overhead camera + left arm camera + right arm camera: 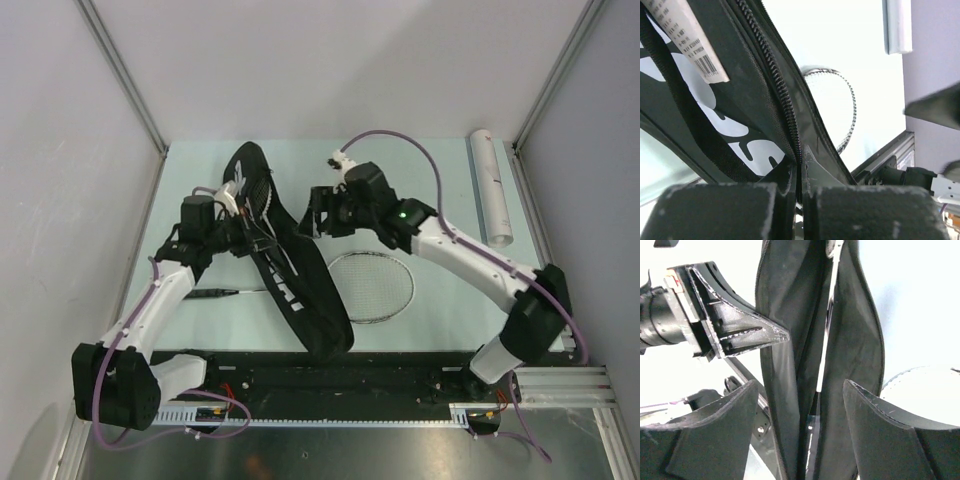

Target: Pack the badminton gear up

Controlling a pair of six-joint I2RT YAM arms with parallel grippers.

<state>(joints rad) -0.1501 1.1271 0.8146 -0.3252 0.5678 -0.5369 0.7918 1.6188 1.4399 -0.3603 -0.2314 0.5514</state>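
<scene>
left fingers (720,210) pinch the black bag (742,75) by its zipper (785,102), right fingers (715,430) spread wide around it; barcode tag (695,45) upper left, print unreadable.

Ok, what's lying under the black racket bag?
A racket: its strung head sticks out on one side of the bag, its black handle on the other. The shaft between is covered, as is anything else beneath.
</scene>
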